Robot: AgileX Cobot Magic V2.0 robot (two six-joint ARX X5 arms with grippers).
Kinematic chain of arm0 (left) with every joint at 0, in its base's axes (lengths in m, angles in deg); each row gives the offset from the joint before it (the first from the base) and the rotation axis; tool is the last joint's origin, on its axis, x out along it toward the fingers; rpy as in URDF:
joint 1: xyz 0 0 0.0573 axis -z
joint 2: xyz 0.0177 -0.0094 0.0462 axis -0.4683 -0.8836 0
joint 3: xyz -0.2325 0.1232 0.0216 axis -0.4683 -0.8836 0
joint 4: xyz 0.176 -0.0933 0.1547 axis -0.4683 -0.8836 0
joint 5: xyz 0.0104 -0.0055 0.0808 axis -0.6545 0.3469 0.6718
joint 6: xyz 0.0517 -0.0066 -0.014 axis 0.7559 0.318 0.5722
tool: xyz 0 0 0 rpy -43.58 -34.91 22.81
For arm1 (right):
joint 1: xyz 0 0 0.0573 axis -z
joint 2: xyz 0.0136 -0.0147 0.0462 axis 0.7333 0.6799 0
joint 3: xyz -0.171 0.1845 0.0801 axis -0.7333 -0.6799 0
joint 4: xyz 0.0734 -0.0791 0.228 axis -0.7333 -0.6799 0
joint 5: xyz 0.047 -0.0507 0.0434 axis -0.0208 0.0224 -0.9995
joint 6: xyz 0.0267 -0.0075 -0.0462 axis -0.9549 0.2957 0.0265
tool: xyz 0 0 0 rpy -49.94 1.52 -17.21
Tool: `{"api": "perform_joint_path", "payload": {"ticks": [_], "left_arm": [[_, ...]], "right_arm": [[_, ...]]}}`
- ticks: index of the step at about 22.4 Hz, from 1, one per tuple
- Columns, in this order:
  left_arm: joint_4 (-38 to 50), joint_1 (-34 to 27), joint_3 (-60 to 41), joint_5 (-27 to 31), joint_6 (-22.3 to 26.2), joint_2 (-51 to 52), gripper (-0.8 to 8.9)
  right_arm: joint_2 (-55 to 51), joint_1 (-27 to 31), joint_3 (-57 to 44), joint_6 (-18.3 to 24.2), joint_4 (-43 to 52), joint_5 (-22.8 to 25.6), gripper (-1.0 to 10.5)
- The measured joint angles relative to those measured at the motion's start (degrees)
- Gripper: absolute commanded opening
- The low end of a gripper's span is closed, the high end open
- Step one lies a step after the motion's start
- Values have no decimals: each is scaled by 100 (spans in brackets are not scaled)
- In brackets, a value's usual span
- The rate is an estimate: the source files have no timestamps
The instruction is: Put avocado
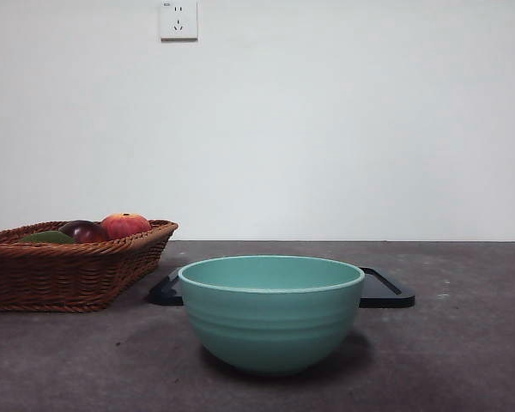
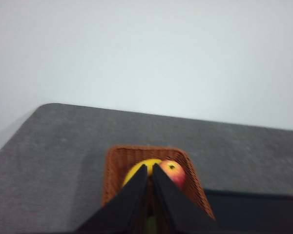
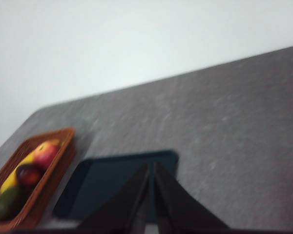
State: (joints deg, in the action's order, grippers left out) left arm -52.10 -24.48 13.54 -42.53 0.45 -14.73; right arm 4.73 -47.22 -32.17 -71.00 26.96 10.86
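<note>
The avocado (image 1: 47, 237) is dull green and lies at the near left end of the brown wicker basket (image 1: 60, 275), next to a dark maroon fruit (image 1: 84, 230) and a red-orange fruit (image 1: 125, 225). In the right wrist view the avocado (image 3: 5, 204) lies at the basket's near end. My left gripper (image 2: 150, 168) is shut and empty, held high short of the basket (image 2: 118, 165), and its jaws hide most of the fruit. My right gripper (image 3: 151, 166) is shut and empty, high and short of the black tray (image 3: 112, 185). Neither gripper shows in the front view.
A teal bowl (image 1: 271, 313) stands empty at the front centre of the dark grey table. The flat black tray (image 1: 386, 293) lies behind it. A yellow fruit (image 2: 136, 170) also lies in the basket. A white wall with a socket (image 1: 178, 19) is behind.
</note>
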Motion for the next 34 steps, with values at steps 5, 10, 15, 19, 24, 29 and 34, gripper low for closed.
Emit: {"api": "perform_joint_path", "payload": {"ticks": [5,10,15,19,24,29,34], "left_arm": [[-278,407,310,-767,157,-304,15],[-474,922,382,-863,232,-463,15],[-634,1132,393,-1012,175,-481,15],[-752,1134,420,-1244,-238,-479,17],[-1228,1134,420,-1384,-601,-479,26],[-1167,1134,420,-1388,-638,-479,354],[-1091,1134,420,-1390,-638,-479,562]], "right_arm": [[647,-24,667,492,-697,-693,11],[1067,-446,1016,739,-1128,-789,11],[1228,-1161,1071,1060,-1248,-955,11],[1248,-1434,1071,1237,-1270,-1121,11],[1080,-1486,1071,1290,-1585,-1091,12],[1021,-1486,1071,1290,-1617,-1088,38],[1021,-1488,1071,1290,-1631,-837,643]]}}
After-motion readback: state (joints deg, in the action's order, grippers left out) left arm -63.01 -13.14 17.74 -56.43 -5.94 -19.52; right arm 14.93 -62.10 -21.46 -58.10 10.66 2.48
